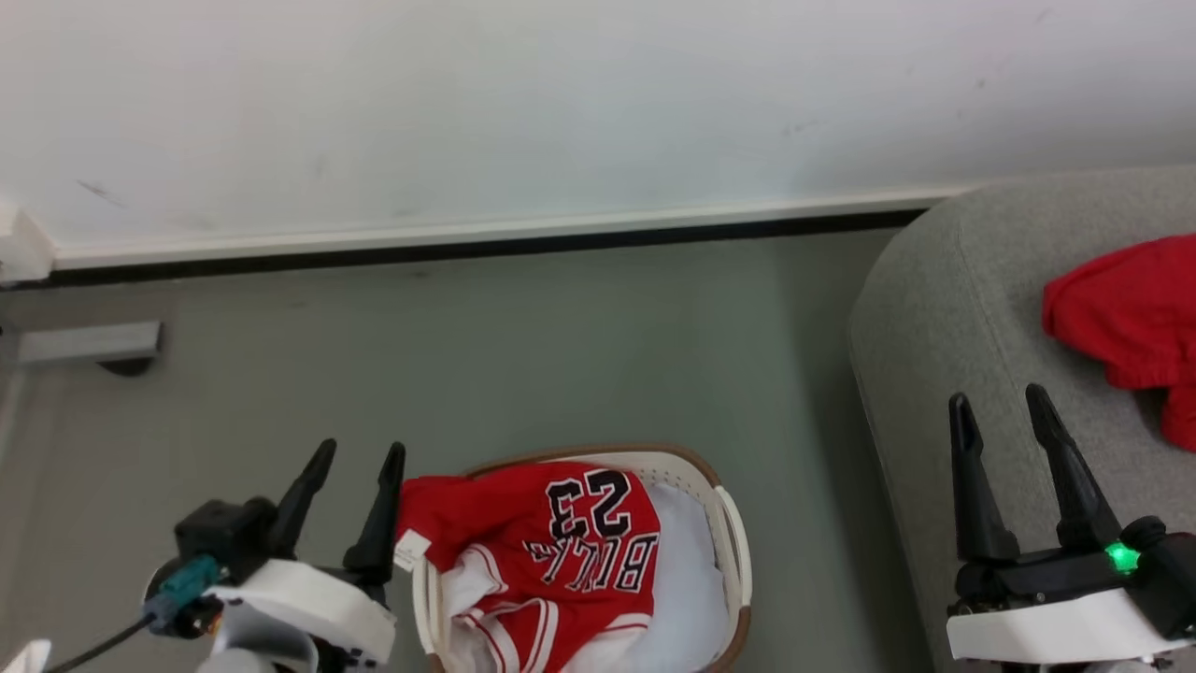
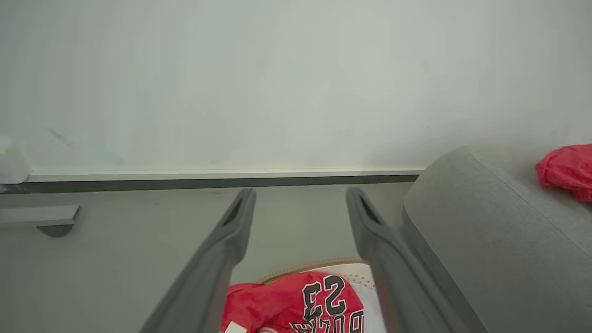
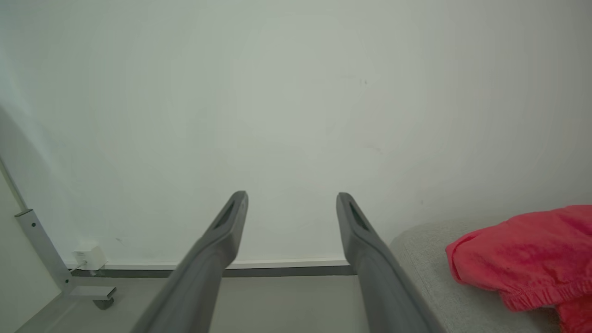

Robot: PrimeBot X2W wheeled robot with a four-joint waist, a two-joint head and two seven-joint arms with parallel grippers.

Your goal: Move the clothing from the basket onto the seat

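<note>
The cream basket [image 1: 732, 533] with its brown rim stands on the floor at the bottom centre, and the red "BULLS 23" jersey [image 1: 561, 542] lies on top of the white-trimmed clothing inside it. My left gripper [image 1: 360, 458] hangs open just left of the basket, beside the jersey's edge. In the left wrist view the jersey [image 2: 296, 303] shows low between the fingers [image 2: 231, 236]. A red garment [image 1: 1131, 318] lies on the grey seat [image 1: 934, 308] at the right. Over the seat's front part my right gripper [image 1: 1000, 407] stands open and empty, with the red garment [image 3: 522, 256] to its right.
A white wall with a dark baseboard [image 1: 467, 248] runs across the back. A grey metal foot with a caster [image 1: 89, 346] sits at the far left, and a white plug box [image 3: 90, 254] is on the wall. Bare grey-green floor [image 1: 561, 355] lies between basket and wall.
</note>
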